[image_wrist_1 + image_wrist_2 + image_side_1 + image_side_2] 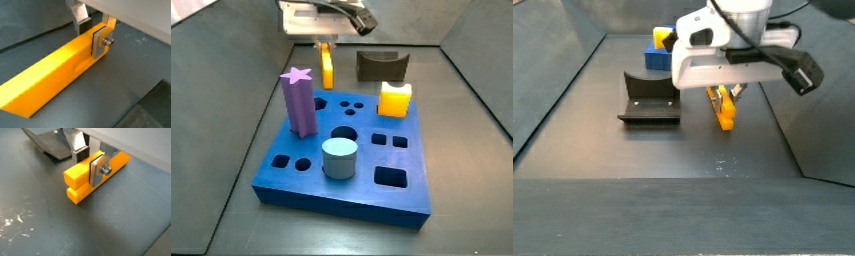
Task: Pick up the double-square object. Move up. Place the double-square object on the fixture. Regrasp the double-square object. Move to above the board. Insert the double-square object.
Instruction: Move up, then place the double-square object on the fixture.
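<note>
The double-square object [327,68] is a slim orange-yellow peg held level behind the blue board [358,197]. My gripper [327,45] is above it and shut on it near one end. In both wrist views the silver fingers sit on opposite sides of the peg [53,75] [83,178], and its forked end is close to the fingers [90,37] [89,163]. In a side view the peg [724,112] hangs below the gripper [723,92], its underside at or just above the floor. The dark fixture [378,66] [647,102] stands beside it, apart.
On the board stand a purple star-topped post [301,100], a grey-blue cylinder [338,158] and a stubby yellow block [394,98]. Several holes in the board are open. Sloping grey walls close in the dark floor on both sides.
</note>
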Controlling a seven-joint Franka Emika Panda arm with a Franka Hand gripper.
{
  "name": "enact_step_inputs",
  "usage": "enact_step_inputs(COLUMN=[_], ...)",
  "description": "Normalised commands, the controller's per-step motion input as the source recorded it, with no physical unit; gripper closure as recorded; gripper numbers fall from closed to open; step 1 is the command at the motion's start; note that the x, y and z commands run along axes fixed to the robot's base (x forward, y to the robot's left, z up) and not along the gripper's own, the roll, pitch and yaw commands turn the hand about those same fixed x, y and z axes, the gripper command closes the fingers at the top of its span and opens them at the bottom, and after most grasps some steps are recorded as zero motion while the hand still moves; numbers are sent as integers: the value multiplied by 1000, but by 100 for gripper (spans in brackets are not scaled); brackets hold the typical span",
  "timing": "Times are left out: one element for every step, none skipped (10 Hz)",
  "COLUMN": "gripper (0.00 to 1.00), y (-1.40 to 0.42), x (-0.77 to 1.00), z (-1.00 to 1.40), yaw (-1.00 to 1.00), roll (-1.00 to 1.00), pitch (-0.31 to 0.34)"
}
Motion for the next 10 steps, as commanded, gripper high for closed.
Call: enact_step_inputs(gripper=[100,100,100,100,100,100,100,100,100,100], y=[50,23,12,0,0,0,-3,-6,-8,-11], x=[-32,-22,-18,-19,0,5,-2,-7,-10,-9], z=[759,545,443,233,1000,1000,1000,1000,1000,977], yaw=[28,20,16,13,0,-2,-2,1,3,5], roll=[-2,-19,-25,-36,0,-4,-10,-23,-30,-43], pitch=[24,34,36,26,0,-1,11,19,22,25])
